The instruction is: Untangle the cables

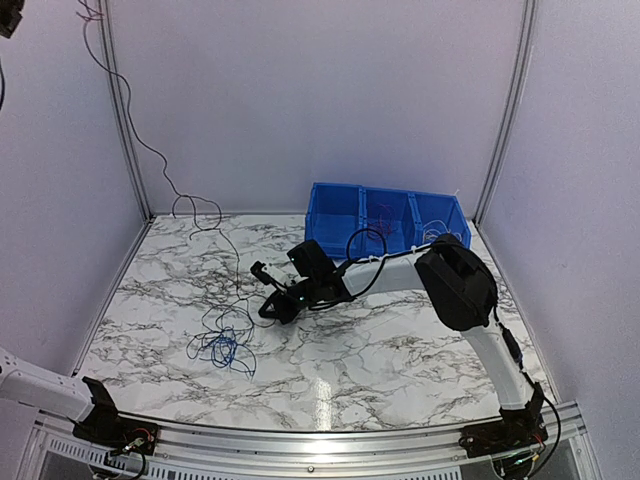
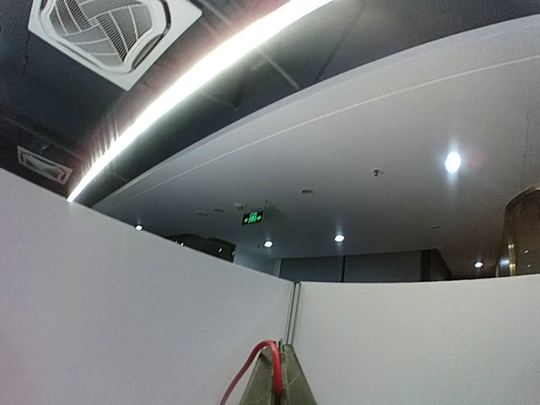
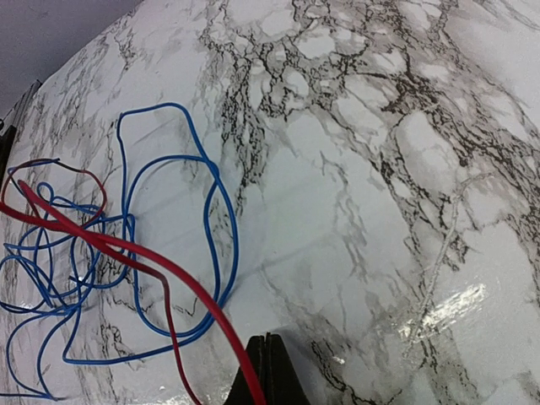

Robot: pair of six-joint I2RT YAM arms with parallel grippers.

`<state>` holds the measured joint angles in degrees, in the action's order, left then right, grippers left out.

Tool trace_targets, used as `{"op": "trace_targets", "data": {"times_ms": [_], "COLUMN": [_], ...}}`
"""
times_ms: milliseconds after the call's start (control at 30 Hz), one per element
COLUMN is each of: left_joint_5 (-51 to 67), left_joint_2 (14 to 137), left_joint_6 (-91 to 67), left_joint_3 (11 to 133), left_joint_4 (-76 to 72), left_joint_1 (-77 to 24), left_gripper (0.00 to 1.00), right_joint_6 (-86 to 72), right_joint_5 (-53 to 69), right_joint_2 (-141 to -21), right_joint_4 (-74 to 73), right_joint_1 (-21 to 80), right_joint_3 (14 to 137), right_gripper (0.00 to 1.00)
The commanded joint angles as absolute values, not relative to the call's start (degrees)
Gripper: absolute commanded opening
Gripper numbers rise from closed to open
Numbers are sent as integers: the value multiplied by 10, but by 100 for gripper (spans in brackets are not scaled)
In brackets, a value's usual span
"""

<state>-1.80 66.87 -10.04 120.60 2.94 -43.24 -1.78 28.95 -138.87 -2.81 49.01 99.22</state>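
Cables lie in a loose tangle on the marble table, toward 8 o'clock from its middle, well in from the near edge where the two arm bases are bolted. The left arm leaves the overhead view at 8 o'clock.

In the right wrist view, blue cable curls in several overlapping loops flat on the marble. A red cable crosses over them from 9 o'clock and runs down into the right gripper at 6 o'clock. Its two fingers are pressed together with the red cable pinched at their left side.

From above, the right gripper sits low over the table just beyond the tangle, at about 1 o'clock from it. Its arm reaches across from the base at 5 o'clock.

Farther back, at 1 o'clock, a blue bin with three compartments stands against the back wall. A thin dark cable hangs from the upper left corner of that view, at 11 o'clock, and trails down onto the marble toward the tangle.

The left wrist camera faces up at white panels and ceiling lights. The left gripper is at 6 o'clock there, fingers together, with a red strand rising into their tip.
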Motion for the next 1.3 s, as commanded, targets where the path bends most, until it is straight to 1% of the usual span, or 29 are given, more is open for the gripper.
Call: {"op": "trace_targets", "data": {"times_ms": [0, 167, 333, 500, 567, 633, 667, 700, 733, 767, 867, 933, 967, 1067, 1167, 1267], "left_joint_5": [36, 40, -25, -46, -65, -88, -101, -114, -127, -136, -165, -181, -185, -183, -162, -116], "left_joint_2": [619, 591, 568, 565, 556, 540, 531, 522, 513, 502, 473, 462, 459, 464, 486, 515], "left_joint_6": [-133, -154, -132, -118, -122, -127, -131, -138, -144, -151, -174, -182, -185, -184, -183, -196], "left_joint_3": [1244, 1247, 1187, 1144, 1100, 1018, 976, 931, 889, 844, 733, 672, 657, 616, 604, 604], "left_joint_4": [-98, -113, -98, -52, -44, -35, -33, -32, -30, -29, -31, -31, -31, -22, -5, -1], "left_joint_1": [-435, -436, -436, -436, -436, -435, -436, -436, -435, -435, -435, -436, -435, -436, -436, -436], "left_gripper": [0, 0, 0, 0, 0, 0, 0, 0, 0, 0, 0, 0, 0, 0, 0, 0], "right_joint_6": [-22, -20, -16, -3, 24, 57, 79, 103, 123, 141, 183, 211, 225, 258, 272, 269], "right_joint_5": [250, 238, 226, 197, 201, 220, 241, 253, 260, 264, 260, 252, 251, 256, 267, 274], "right_joint_2": [-1417, -1418, -1409, -1385, -1364, -1334, -1327, -1307, -1289, -1266, -1180, -1130, -1110, -1069, -1051, -1042], "right_joint_4": [-50, -52, -57, -62, -69, -90, -108, -128, -145, -153, -149, -162, -178, -236, -282, -303], "right_joint_1": [483, 482, 481, 472, 465, 459, 456, 455, 455, 455, 454, 453, 453, 453, 453, 453], "right_joint_3": [978, 979, 978, 956, 943, 935, 934, 933, 928, 916, 853, 833, 833, 857, 898, 944], "right_gripper": [0, 0, 0, 0, 0, 0, 4, 11, 22, 28, 45, 56, 59, 63, 64, 65]}}
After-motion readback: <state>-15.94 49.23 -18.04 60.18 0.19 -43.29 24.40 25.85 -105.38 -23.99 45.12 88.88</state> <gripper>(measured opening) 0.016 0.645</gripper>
